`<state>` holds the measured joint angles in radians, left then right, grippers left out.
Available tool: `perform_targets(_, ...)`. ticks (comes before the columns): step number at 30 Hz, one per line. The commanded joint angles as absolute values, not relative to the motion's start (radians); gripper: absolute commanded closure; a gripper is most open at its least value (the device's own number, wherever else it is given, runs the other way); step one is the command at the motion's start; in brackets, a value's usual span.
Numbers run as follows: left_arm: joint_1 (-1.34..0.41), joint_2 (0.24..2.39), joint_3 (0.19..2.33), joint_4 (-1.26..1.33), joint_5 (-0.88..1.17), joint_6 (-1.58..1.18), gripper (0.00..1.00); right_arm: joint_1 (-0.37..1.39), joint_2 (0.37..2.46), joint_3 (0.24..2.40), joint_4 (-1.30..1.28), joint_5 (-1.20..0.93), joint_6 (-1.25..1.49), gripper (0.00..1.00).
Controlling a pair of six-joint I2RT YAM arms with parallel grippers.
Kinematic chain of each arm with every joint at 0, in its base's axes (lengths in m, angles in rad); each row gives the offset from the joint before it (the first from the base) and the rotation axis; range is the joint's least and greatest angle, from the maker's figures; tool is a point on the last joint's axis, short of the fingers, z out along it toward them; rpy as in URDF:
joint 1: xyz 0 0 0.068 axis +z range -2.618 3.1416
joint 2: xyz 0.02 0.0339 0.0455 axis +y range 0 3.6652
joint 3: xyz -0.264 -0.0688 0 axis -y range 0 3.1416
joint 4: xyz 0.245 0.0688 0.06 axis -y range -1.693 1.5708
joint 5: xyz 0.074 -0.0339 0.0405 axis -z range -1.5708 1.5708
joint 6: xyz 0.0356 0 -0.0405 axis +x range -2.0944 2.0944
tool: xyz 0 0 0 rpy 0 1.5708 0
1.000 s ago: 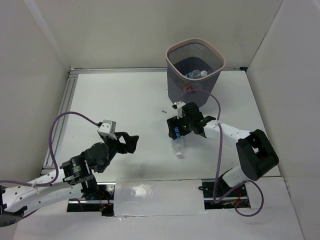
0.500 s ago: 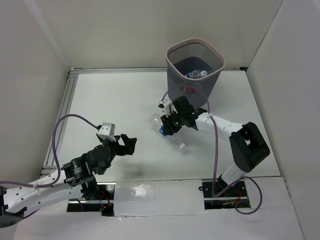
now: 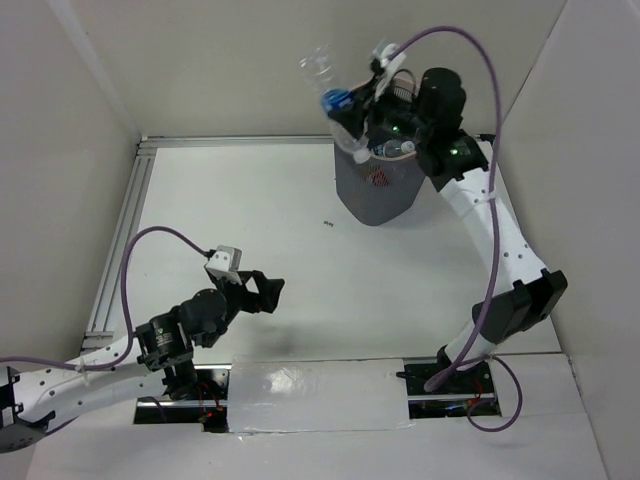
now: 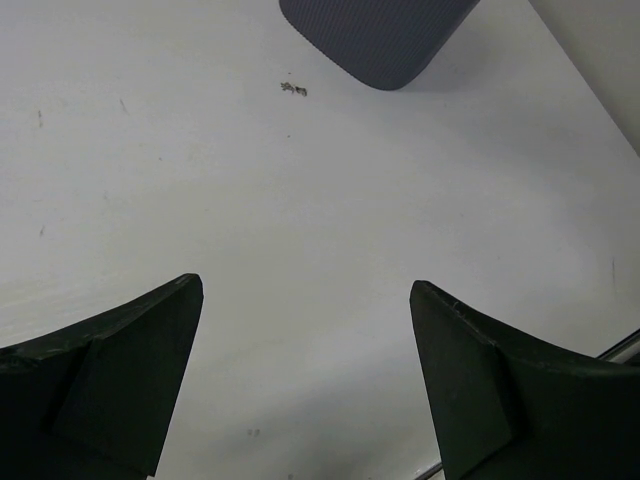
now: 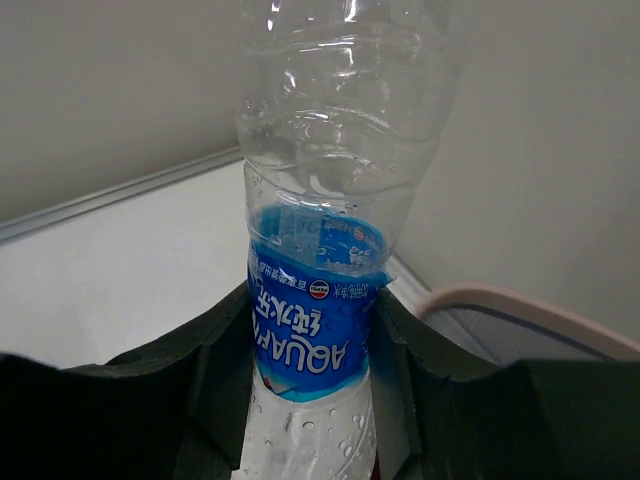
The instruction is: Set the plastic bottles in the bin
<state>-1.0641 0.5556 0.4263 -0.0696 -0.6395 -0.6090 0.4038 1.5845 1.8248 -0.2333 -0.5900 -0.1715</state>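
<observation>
1. Far left: left gripper [image 3: 262, 292], jaws spread wide with nothing between them, hanging low over the white table [image 3: 230, 190]. Well apart from everything else.
2. Moving in: tiny speck of debris [image 3: 327, 224] on the table, near the foot of the dark mesh bin [image 3: 375, 195]. Not task stuff.
3. Next, the clear blue-label bottle [image 3: 322, 72], up in the air and tilted, base end high, neck end down by the bin's left rim. Clamped around the label band by the right gripper [image 3: 343, 103], one jaw pressed on each side.
4. Handling guess: looks empty, so featherlight. Thin crinkly walls and a slick label, easy to dent or to squirt out of a hard squeeze. Label band seems the sane place to grab, likely stiffer than the bare ribbed body.
5. Rightmost: the bin itself, with another clear white-capped bottle [image 3: 395, 150] already lying inside. Probably needs a nudge further right before letting go, to clear the rim.
</observation>
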Motion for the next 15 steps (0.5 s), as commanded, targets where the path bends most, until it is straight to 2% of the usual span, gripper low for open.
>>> perform_targets(1,-1.069,0.566,0.43,0.031,-0.617,-0.578,0.03,0.324,1.583,1.855,-0.121,-0.464,-0.143,0.9)
perform_targets(4,-1.069,0.575,0.43,0.051,-0.606,-0.569,0.03,0.243,1.635,1.855,-0.1,-0.448,-0.178,0.84)
perform_targets(6,-1.069,0.595,0.439,0.061,-0.606,-0.569,0.03,0.195,1.675,1.87,-0.11,-0.468,-0.213,0.73)
perform_targets(7,-1.069,0.595,0.439,0.061,-0.606,-0.569,0.01,0.178,1.721,1.89,-0.124,-0.494,-0.213,0.61)
perform_targets(10,-1.069,0.641,0.474,0.061,-0.606,-0.569,0.0,0.135,1.795,1.952,-0.172,-0.508,-0.195,0.0)
perform_targets(15,-1.069,0.664,0.535,-0.017,-0.615,-0.569,0.0,0.12,1.741,1.962,-0.279,-0.512,-0.164,0.0)
